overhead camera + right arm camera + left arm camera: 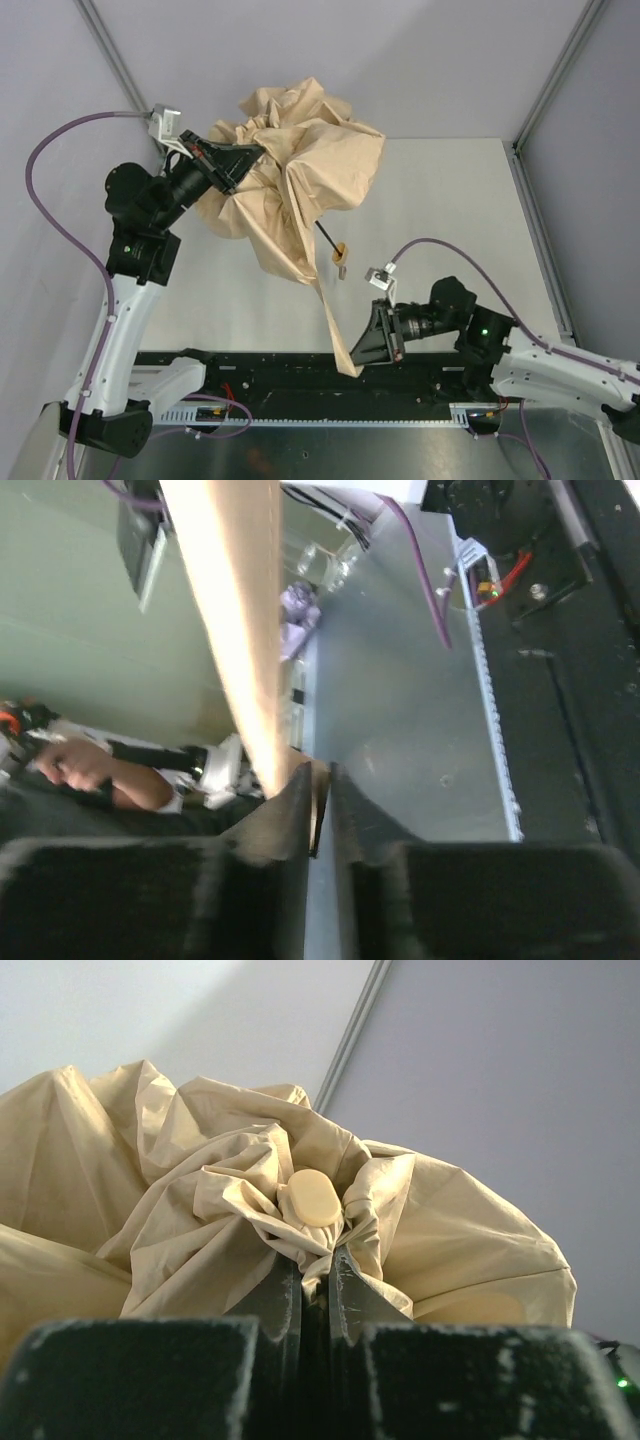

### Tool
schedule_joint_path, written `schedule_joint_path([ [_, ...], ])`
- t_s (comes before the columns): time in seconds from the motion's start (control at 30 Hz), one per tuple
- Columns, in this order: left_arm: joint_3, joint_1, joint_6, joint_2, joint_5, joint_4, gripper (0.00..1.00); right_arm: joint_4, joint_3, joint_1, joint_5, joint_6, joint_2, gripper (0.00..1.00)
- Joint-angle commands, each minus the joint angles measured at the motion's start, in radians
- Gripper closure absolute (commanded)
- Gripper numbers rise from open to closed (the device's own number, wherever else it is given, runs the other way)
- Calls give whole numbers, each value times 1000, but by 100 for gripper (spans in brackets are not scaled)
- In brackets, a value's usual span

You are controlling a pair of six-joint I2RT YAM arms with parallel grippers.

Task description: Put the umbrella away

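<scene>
The umbrella [300, 170] hangs crumpled above the table, a bundle of beige fabric. Its thin black shaft [325, 238] pokes out below, ending in a small tan handle [341, 257]. My left gripper [235, 165] is shut on bunched fabric at the canopy's top. In the left wrist view the cream end cap [313, 1197] sits just beyond my left gripper [315, 1260]. A long strip of canopy [335, 320] trails down to my right gripper [358, 355]. In the right wrist view that tan strip [235, 630] runs into my right gripper [318, 775], which is shut on its end.
A black rail [300, 385] and a metal plate [350, 450] lie along the near edge between the arm bases. Grey walls and aluminium posts [555, 75] enclose the white table [450, 200]. A person's hand [80, 770] shows beyond the table in the right wrist view.
</scene>
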Motion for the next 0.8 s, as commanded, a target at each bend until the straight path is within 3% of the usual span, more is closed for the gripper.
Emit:
schedule_joint_path([
  [0.0, 81, 7, 116, -4, -7, 81, 100, -417, 106, -74, 91, -179, -175, 65],
  [0.07, 87, 7, 126, -6, -7, 67, 100, -717, 233, -171, 389, -317, -195, 47],
  [0.1, 89, 7, 122, -7, -17, 51, 100, -770, 282, -200, 480, -372, -188, 39],
  [0.17, 91, 7, 102, -10, -58, 1, 100, -717, 345, -210, 575, -436, -175, 28],
  [0.23, 99, 6, 86, -7, -86, -65, 100, -553, 362, -181, 587, -478, -152, 20],
  [0.37, 87, 7, 40, -19, -151, -175, 100, -338, 431, -42, 616, -595, 5, 15],
  [0.5, 58, 5, 34, -52, -201, -217, 100, -211, 541, 154, 829, -753, 206, 12],
  [0.67, 46, 6, 95, -69, -186, -218, 100, -186, 664, 188, 953, -823, 389, 9],
  [0.77, 46, 5, 109, -70, -179, -216, 100, -213, 709, 143, 898, -781, 443, 10],
])
